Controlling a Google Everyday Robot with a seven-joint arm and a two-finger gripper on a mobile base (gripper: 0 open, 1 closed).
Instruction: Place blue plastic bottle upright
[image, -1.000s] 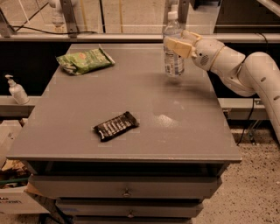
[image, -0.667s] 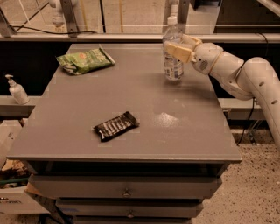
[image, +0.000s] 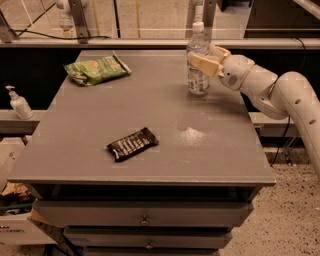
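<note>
The grey table (image: 150, 100) fills most of the view, with drawers under its top. My white arm (image: 280, 92) reaches in from the right edge and bends toward the far right part of the tabletop.

There the blue plastic bottle (image: 198, 84) stands upright with its base on the table, white cap (image: 198, 25) on top, near the back edge. My gripper (image: 209, 61) is at the bottle's middle. The fingers are only as far apart as the bottle is wide and are starting to let go of it. One beige finger (image: 202, 63) lies across the front over the label, and the other (image: 221, 50) sits behind and to the right (only its rear part shows past the bottle).

A green chip bag (image: 96, 69) lies flat at the far left corner, well apart from the bottle. A dark snack bar (image: 132, 144) lies at an angle near the front middle of the table. Off the table, on a ledge to the left, stands a small white pump bottle (image: 19, 103).

Compared with a second ago, the bottle sits a little lower and my wrist has dropped with it. The bottle was already upright in my grip then, and now the fingers are opening. The chip bag and snack bar lie where they did.
</note>
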